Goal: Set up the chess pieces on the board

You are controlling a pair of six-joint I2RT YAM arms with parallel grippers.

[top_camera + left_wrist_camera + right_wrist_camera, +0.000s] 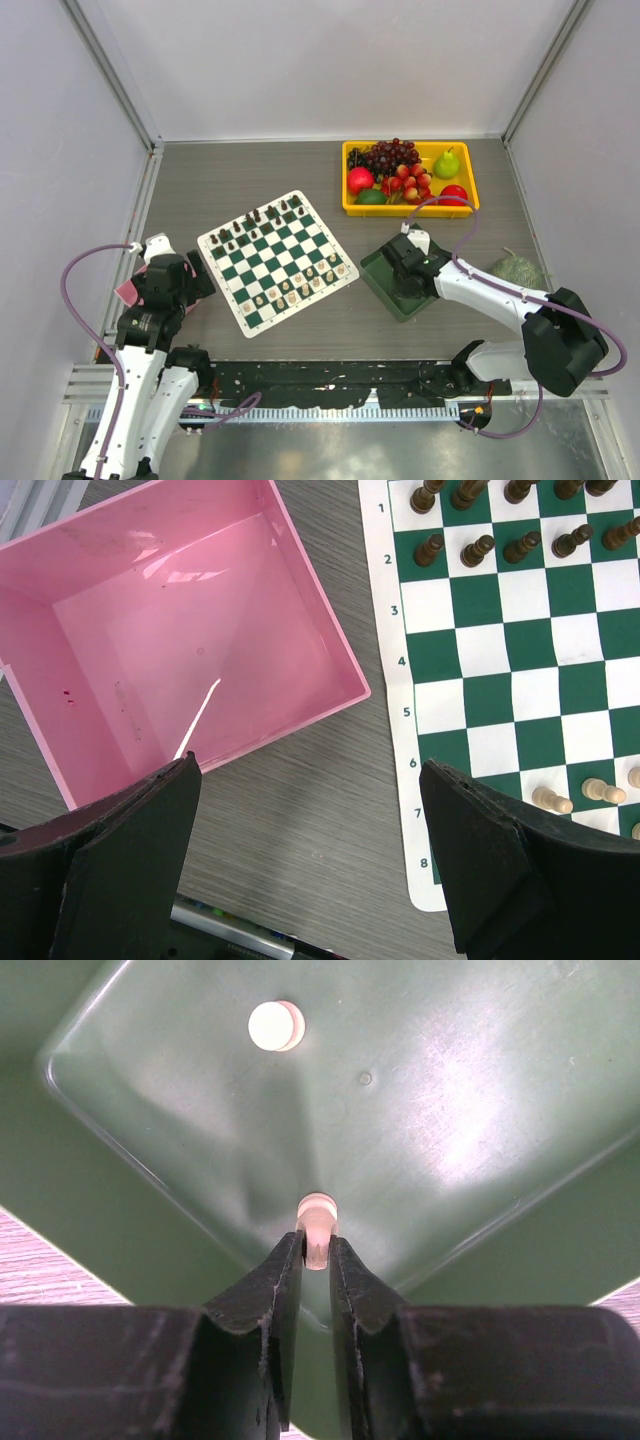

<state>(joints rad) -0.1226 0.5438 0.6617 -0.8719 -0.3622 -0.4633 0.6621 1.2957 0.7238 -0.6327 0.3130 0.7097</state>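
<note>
Your right gripper (pixel 317 1248) pinched tight on cream piece (pixel 317 1212), low in green tray (pixel 480 1110); second piece (pixel 275 1026) loose beyond. Step: pickup. Next: lift clear of tray wall, carry to board (pixel 277 258), whose cream rows seem nearly full. Your left gripper (pixel 308 780) spread wide, holding nothing, above table (pixel 250 170) between pink box (pixel 180 630) and board.
</note>
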